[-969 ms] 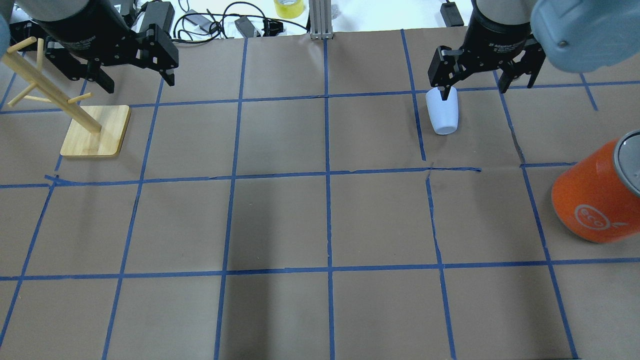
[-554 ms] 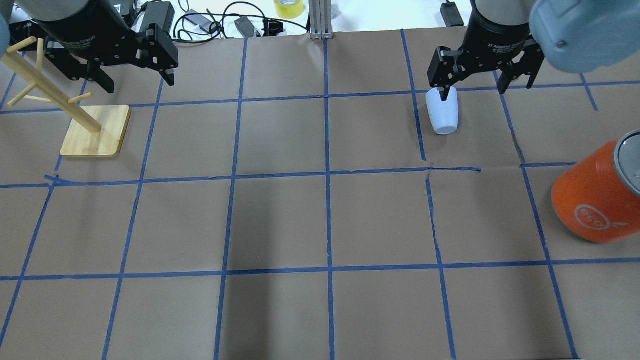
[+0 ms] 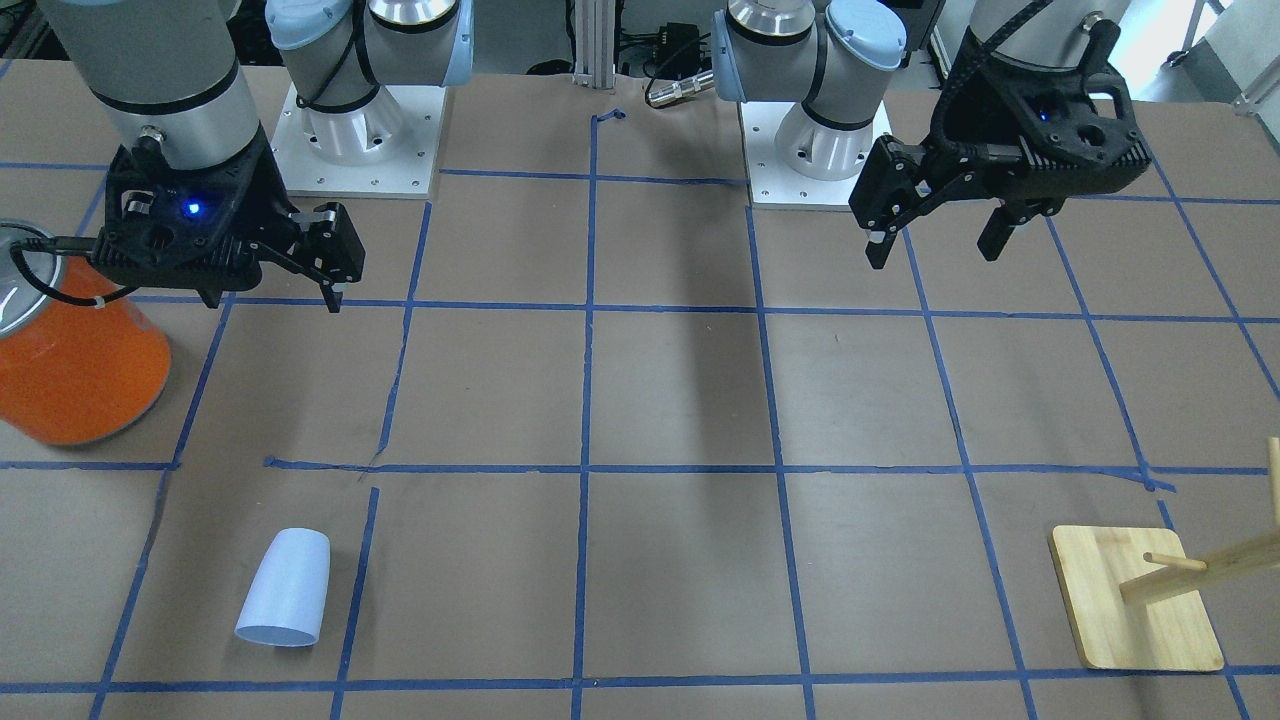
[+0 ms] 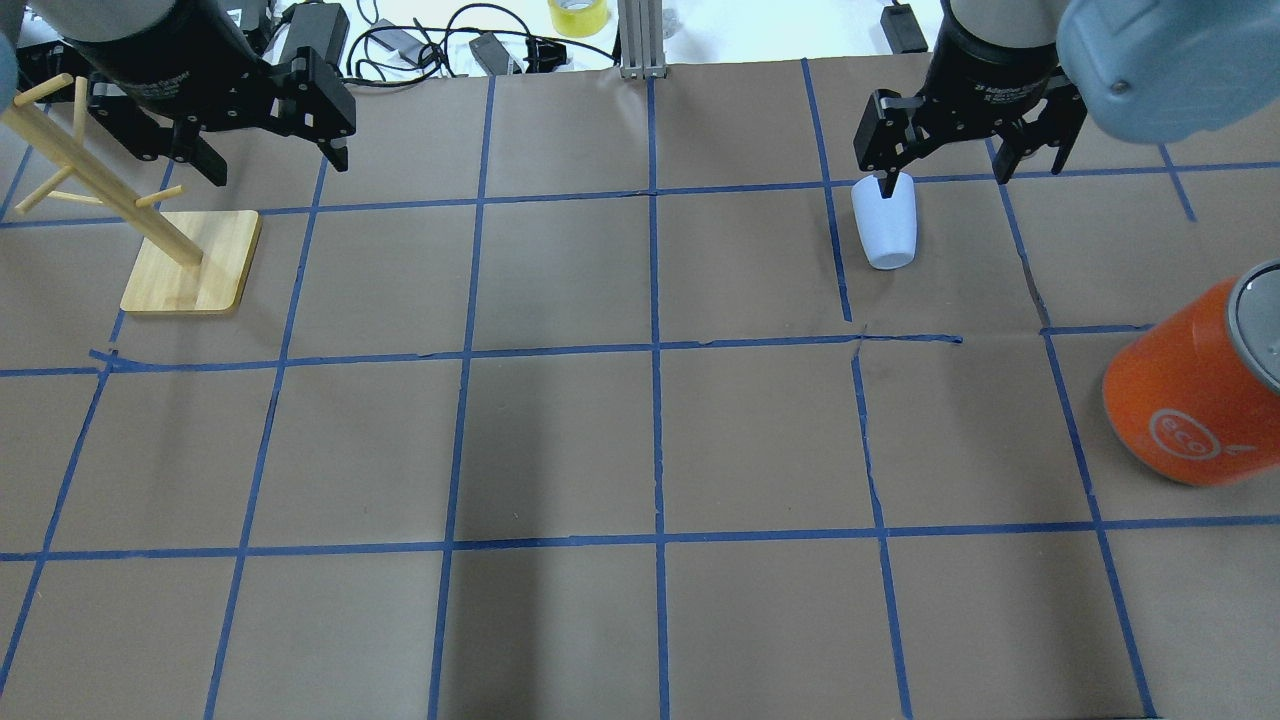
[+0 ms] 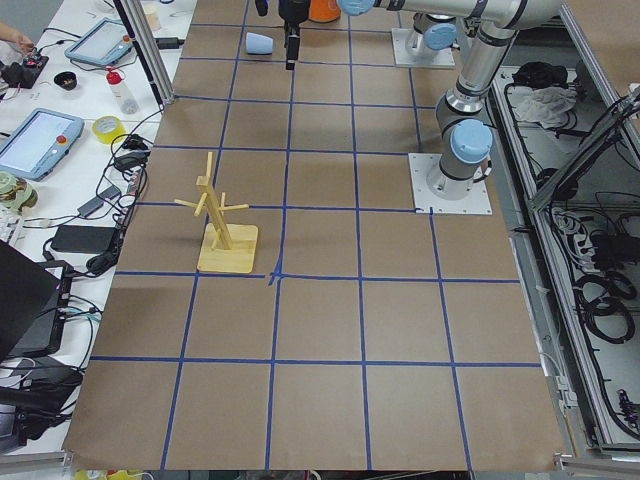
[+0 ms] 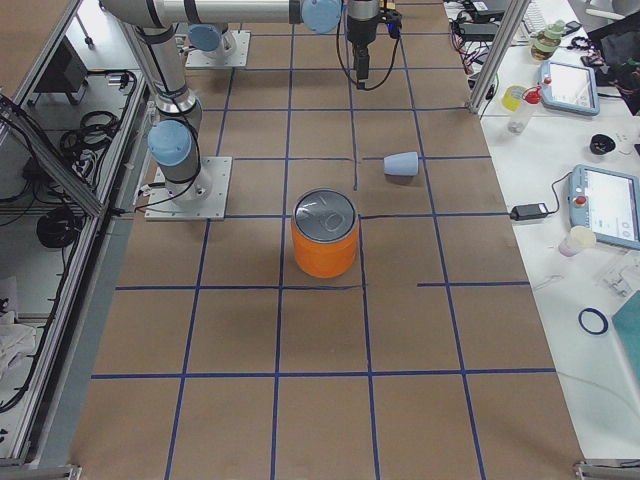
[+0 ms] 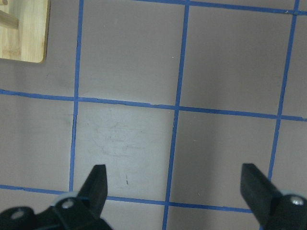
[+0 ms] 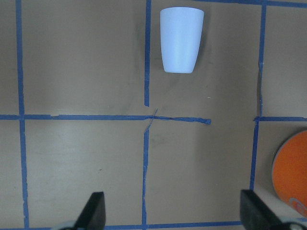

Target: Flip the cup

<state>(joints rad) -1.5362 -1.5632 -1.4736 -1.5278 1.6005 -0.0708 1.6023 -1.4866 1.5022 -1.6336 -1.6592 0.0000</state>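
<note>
Hovering over brown paper marked with a grid of blue tape, my left gripper is spread wide and holds nothing, near the wooden rack. Cables lie beyond the far edge. The cup lies on its side, apart from my right gripper, which is also spread. The orange canister stands rightmost.

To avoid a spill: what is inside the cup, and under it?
The cup lies on its side directly on the brown paper of the table; nothing else shows under it. Its wide end shows only a flat pale colour, so the inside cannot be judged.
</note>
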